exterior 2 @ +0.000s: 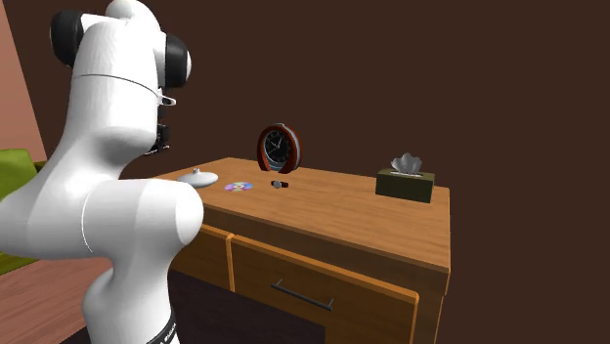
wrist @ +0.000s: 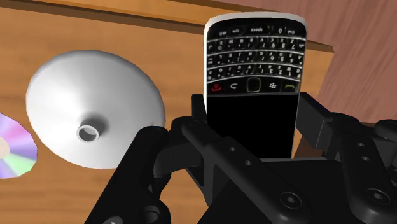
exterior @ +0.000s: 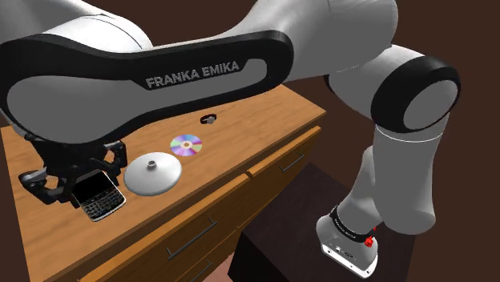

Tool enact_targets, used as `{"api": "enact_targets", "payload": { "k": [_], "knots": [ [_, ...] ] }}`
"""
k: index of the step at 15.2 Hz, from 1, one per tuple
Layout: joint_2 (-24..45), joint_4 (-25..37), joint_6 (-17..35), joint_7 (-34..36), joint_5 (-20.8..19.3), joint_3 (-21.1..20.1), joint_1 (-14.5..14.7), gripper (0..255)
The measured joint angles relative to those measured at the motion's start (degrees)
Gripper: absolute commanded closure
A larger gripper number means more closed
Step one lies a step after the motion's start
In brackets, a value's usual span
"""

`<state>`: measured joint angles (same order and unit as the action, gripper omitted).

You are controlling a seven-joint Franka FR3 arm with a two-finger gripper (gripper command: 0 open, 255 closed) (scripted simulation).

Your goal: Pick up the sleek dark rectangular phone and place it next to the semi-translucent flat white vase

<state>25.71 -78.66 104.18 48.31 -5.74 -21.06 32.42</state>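
Brown wooden desk [exterior: 264,120] with drawers along its front edge. White Franka arm [exterior: 160,72] reaches over the desk. Round clock with a dark red rim and black face [exterior 2: 279,149] stands near the back edge. Dark olive tissue box [exterior 2: 406,186] with a white tissue poking up sits by a back corner. Flat white disc-shaped vase with a short narrow neck [exterior: 152,174] sits toward the front edge. All-black tool [wrist: 253,124] is clamped on a black rectangular phone with a keypad and silver rim [wrist: 253,70], fingers [wrist: 197,121] pressing both long sides, keypad end sticking out past them. Phone is just beside the vase, by the front edge; cannot tell if it touches the desk. Shiny rainbow disc [exterior: 186,145] lies just beside the vase, toward the desk's middle. Small dark object [exterior: 208,118] lies beyond the disc, too small to identify.
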Motion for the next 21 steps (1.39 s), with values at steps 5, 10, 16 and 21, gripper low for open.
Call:
{"api": "enact_targets", "payload": {
  "k": [5,10,16,21],
  "knots": [
    [12.8,19.7,-7.0,3.4,-3.6,0.6,6.6,255],
    [13.7,17.5,-3.9,4.0,-3.9,0.7,6.9,255],
    [13.6,12.7,0.7,4.1,-4.0,0.8,6.3,255],
    [14.1,9.9,4.0,4.3,-4.2,1.0,6.1,255]
  ]
}}
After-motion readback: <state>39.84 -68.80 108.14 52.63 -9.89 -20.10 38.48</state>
